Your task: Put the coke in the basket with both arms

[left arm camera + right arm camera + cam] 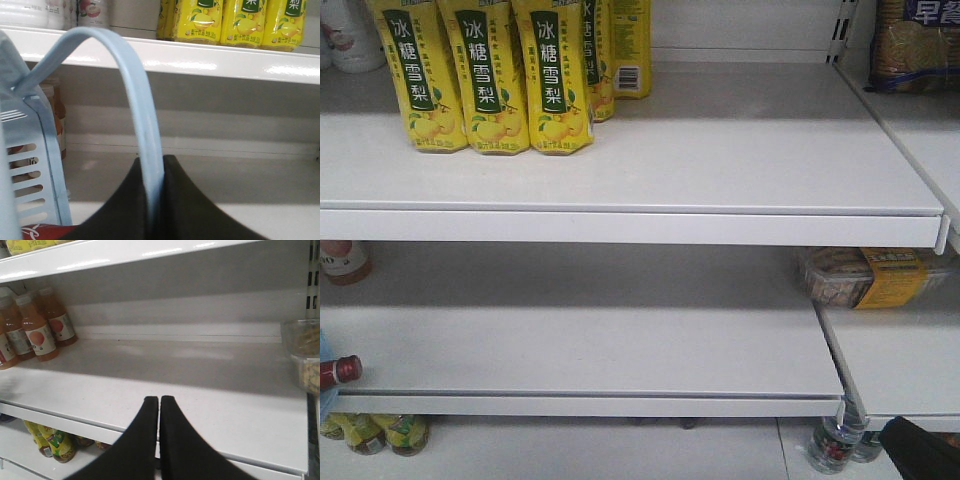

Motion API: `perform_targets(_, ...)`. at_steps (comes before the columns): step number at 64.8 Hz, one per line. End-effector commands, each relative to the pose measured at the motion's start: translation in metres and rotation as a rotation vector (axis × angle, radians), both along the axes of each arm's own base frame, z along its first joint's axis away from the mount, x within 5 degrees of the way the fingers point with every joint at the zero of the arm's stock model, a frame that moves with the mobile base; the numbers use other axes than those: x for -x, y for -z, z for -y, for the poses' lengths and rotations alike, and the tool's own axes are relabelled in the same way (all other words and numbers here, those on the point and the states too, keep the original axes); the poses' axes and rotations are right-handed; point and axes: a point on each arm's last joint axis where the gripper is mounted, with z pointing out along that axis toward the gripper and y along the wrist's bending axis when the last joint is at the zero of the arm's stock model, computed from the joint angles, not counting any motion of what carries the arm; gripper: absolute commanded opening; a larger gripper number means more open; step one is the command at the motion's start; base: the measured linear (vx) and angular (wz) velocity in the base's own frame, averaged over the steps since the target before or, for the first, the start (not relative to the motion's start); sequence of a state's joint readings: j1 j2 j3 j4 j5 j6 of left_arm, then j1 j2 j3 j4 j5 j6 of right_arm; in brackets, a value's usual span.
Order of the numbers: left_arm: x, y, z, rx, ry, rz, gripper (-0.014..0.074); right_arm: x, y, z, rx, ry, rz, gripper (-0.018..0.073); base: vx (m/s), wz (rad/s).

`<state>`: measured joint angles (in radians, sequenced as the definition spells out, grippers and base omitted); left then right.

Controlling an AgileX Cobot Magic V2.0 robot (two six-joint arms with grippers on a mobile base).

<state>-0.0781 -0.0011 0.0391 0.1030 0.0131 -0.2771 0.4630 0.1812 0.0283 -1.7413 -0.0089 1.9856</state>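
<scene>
My left gripper (154, 159) is shut on the thin light blue handle (127, 65) of the basket, which arches up and to the left. The basket's slotted side (35, 175) fills the left of the left wrist view. A strip of the coke's red label with white lettering (37, 232) shows at the bottom left, beside the basket's wall. In the front view a red-capped dark bottle neck (338, 372) pokes in at the left edge. My right gripper (159, 399) is shut on nothing, just over the front lip of the middle shelf (225, 420).
Yellow pear-drink bottles (485, 75) stand on the upper shelf. Orange juice bottles (37, 332) stand at the left of the middle shelf, and a clear plastic food box (302, 352) sits at its right. More bottles (52, 442) are on the shelf below. A black arm part (920, 450) shows bottom right.
</scene>
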Motion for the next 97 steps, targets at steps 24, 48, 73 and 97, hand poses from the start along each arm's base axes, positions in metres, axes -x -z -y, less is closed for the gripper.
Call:
perform_targets(24, 0.004, -0.017, 0.002, -0.069, 0.014, 0.207, -0.0005, -0.001, 0.006, 0.002, 0.052, 0.017, 0.003, -0.0005, 0.00, 0.00)
perform_targets(48, 0.004, -0.017, 0.002, -0.069, 0.014, 0.207, -0.0005, -0.001, 0.006, 0.002, 0.051, 0.017, 0.002, -0.0005, 0.00, 0.00)
perform_targets(73, 0.004, -0.017, 0.002, -0.070, 0.014, 0.208, -0.0005, -0.005, 0.019, 0.022, -0.569, 0.380, -0.383, -0.0005, 0.00, 0.00)
perform_targets(97, 0.004, -0.017, 0.002, -0.070, 0.014, 0.208, -0.0005, -0.003, 0.026, 0.028, -0.556, 0.475, -0.432, -0.0005, 0.00, 0.00)
